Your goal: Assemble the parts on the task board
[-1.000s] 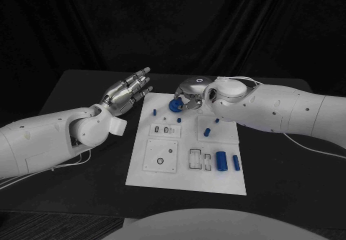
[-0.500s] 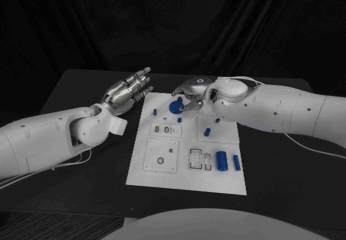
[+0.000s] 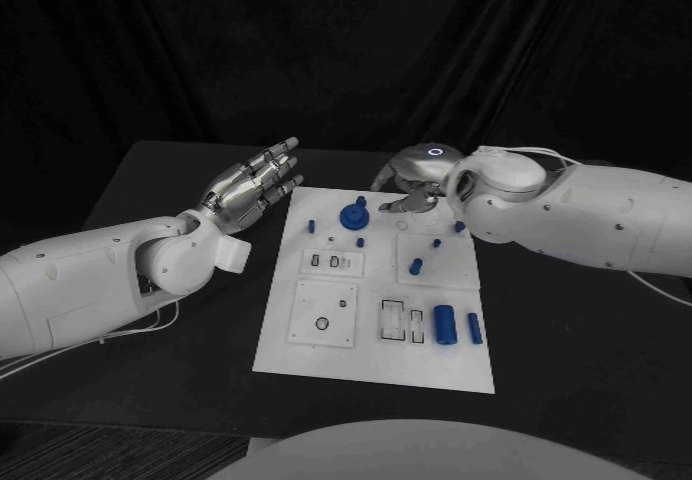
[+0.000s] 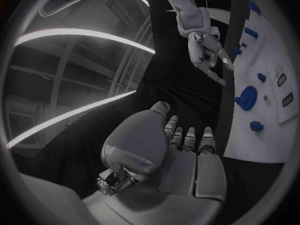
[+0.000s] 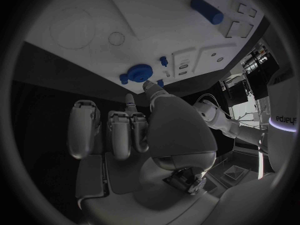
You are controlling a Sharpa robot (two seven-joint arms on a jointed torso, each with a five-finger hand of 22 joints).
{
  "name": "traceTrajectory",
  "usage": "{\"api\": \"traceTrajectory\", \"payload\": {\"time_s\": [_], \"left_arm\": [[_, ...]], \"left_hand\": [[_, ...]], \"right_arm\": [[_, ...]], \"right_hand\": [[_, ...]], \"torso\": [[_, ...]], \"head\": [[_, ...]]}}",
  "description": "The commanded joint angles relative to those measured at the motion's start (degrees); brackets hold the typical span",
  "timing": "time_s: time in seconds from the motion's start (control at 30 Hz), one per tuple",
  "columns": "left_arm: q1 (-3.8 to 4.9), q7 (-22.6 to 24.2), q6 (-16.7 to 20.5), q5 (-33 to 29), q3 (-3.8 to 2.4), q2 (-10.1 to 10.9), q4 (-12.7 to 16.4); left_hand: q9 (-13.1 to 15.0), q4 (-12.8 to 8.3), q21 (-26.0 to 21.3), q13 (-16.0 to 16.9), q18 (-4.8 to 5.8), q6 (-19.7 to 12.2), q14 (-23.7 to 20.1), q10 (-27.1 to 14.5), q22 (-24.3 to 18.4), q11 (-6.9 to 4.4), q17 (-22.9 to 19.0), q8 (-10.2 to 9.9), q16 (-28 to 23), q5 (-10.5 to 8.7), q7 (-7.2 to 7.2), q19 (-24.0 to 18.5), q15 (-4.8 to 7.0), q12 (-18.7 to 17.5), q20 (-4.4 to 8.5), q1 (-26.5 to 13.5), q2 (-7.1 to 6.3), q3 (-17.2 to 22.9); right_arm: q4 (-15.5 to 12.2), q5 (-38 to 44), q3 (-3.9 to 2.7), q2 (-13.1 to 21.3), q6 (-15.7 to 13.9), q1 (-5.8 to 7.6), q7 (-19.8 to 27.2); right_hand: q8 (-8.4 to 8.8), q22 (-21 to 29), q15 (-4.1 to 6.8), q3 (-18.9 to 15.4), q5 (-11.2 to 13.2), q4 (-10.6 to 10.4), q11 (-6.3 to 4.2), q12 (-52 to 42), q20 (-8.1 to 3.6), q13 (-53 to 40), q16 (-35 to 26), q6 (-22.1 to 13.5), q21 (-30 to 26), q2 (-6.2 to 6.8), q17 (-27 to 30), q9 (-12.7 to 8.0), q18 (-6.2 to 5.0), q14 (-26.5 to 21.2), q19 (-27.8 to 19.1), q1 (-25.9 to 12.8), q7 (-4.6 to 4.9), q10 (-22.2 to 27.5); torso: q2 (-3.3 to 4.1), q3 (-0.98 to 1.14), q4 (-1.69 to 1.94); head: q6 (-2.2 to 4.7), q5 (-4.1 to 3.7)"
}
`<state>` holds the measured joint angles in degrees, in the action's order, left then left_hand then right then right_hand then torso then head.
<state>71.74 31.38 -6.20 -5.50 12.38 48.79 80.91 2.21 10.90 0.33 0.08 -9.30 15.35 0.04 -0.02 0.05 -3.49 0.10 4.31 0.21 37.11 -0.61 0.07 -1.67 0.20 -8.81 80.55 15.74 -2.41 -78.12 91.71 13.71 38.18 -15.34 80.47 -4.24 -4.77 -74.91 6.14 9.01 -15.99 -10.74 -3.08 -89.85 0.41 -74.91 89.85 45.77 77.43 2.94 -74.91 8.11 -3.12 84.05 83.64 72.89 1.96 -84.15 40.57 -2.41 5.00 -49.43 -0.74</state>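
— Across the black table (image 3: 173, 170), what is the biggest thing lying there?

— That is the white task board (image 3: 378, 350), a long plate running away from the robot down the middle. Each arm comes in beside its far end.

— How does the left hand (image 3: 254, 187) sit?

— It hovers above the table just off the board's far left corner, fingers stretched out straight and slightly apart, holding nothing. The left wrist view shows the same: palm bare, fingers (image 4: 189, 140) side by side, pointing out over the dark tabletop.

— And the right hand (image 3: 418, 178)?

— It hangs at the board's far edge, right of the middle. Its fingers curl downward, and from the right wrist view they look apart with nothing between them, though the head view is too cramped to be certain. It touches no part.

— Where are the parts?

— A blue gear (image 3: 353, 214) with a small knob on top sits on the board's far end, just beside the right hand's fingertips but apart from them. A stout blue cylinder (image 3: 444, 324) lies toward the near right, with a slimmer blue pin (image 3: 475, 328) just beside it. Smaller blue pegs (image 3: 415, 265) dot the middle and far half, one near the left edge (image 3: 309, 225).

— Anything else on the board?

— Raised white plates with slots and round holes (image 3: 325, 311) on its left and centre.
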Motion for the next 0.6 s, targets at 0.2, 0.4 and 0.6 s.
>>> {"api": "traceTrajectory", "payload": {"time_s": [0.2, 0.4, 0.6], "left_arm": [[-0.05, 0.68, 0.03, -0.06, -0.05, 0.64, 0.45], [-0.11, 1.09, 0.03, -0.06, -0.05, 0.7, 0.57], [-0.37, 1.3, -0.04, -0.06, -0.05, 0.78, 0.69]], "left_hand": [[0.09, 0.02, -0.33, -0.08, -0.95, 0.18, -0.04, 0.02, -0.05, 0.37, -0.1, 0.33, -0.21, 0.32, 0.23, -0.07, -0.45, -0.2, -0.51, 0.0, 0.04, 0.45], [0.09, -0.06, -0.33, -0.08, -0.95, 0.17, -0.04, 0.02, -0.05, 0.47, -0.1, 0.36, -0.21, 0.34, 0.31, -0.07, -0.55, -0.2, -0.58, -0.07, -0.02, 0.61], [0.09, -0.1, -0.33, -0.08, -0.95, 0.16, -0.04, 0.02, -0.05, 0.52, -0.1, 0.37, -0.21, 0.34, 0.36, -0.07, -0.62, -0.2, -0.62, -0.09, -0.03, 0.69]], "right_arm": [[-8.79, 0.13, 0.15, 10.88, -0.98, 2.01, -4.28], [-10.94, 0.13, 0.37, 15.5, 0.15, 2.02, -5.55], [-12.3, 0.13, 0.43, 18.78, -0.86, 0.63, -5.79]], "right_hand": [[-0.12, -11.44, -0.11, -0.97, 3.8, -0.5, 0.54, -0.15, 0.14, -15.09, 0.15, 1.82, 0.93, -0.04, -15.09, -0.29, 0.44, 5.95, 0.78, -0.47, 0.26, -5.85], [-0.42, -11.51, -0.15, -1.05, 4.13, -0.26, 0.67, -0.15, 0.19, -15.09, 0.15, 2.97, 1.0, -0.08, -15.09, -0.04, 0.47, 5.95, 0.87, 0.16, 0.36, -5.85], [-0.39, -11.6, -0.19, -1.35, 4.69, -0.44, 0.64, -0.15, 0.21, -15.09, 0.15, 3.18, 1.22, 0.11, -15.09, 0.03, 0.53, 5.95, 1.02, 0.04, 0.28, -5.85]], "torso": [[-0.3, -0.18, -0.37], [-0.41, -0.25, -0.6], [-0.61, -0.4, -0.81]], "head": [[0.53, -0.07], [0.73, -0.52], [0.61, -0.38]]}}
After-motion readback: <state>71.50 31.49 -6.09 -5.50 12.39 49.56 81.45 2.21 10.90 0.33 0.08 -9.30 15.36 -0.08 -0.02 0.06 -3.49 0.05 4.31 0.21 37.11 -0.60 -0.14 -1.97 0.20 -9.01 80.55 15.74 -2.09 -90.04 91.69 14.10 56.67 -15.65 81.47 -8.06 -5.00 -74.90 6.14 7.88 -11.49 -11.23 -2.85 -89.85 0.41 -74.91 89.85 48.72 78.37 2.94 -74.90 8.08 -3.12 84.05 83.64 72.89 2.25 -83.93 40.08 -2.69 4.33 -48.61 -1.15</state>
